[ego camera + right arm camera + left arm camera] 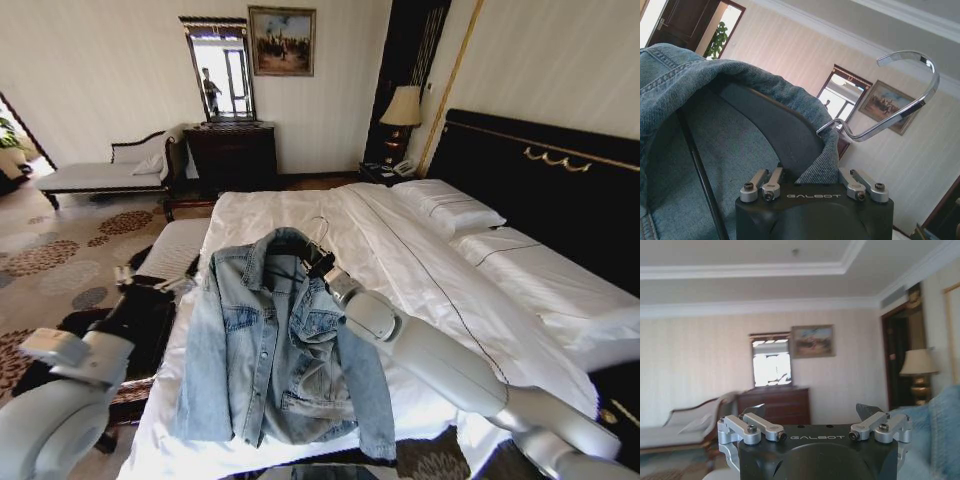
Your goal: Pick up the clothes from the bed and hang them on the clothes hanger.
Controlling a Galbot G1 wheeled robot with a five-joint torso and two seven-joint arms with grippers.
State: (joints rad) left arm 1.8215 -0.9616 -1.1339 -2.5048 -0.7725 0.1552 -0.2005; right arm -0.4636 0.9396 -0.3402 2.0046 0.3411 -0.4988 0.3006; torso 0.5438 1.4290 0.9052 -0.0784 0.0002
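- "GALBOT" — pale capital letters across the black housing of the left end effector, seen in the left wrist view, between its two silver finger linkages.
- "GALBOT" — the same pale capitals on the black housing of the right end effector, seen in the right wrist view, just under the denim collar of the clothes.
- No other writing, number or sign can be read.
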